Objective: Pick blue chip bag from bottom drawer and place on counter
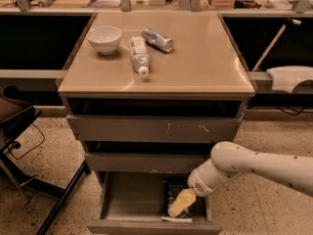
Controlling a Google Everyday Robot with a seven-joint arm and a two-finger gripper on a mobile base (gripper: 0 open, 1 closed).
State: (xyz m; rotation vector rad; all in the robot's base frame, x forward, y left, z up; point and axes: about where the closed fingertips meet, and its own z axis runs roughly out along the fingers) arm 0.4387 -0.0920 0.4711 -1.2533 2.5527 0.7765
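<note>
The gripper is down inside the bottom drawer, right on top of the blue chip bag, which lies flat on the drawer floor towards the right-hand side. From where I stand I cannot tell whether the jaws are wide or narrow, or whether they have any of the foil between them. The bag looks thin and crinkly, so I reckon the main risk is that the jaws close on a mere corner and it slides free on the way up, or that they press down and only skate it across the bare grey floor towards the drawer wall. The other worry is the lift itself: the middle drawer and the top drawer both stand partly pulled out above, stepped like stairs. If the white arm comes straight up, its wrist or the bag could catch under the middle drawer's front, so it probably needs to draw outward first. Up on the tan tabletop there is a white bowl, a clear plastic bottle on its side and a silver can, also lying down. All three sit on the left and back part, and a careless set-down there could send the can or bottle rolling. A dark chair stands off to the left, well apart from the arm.
</note>
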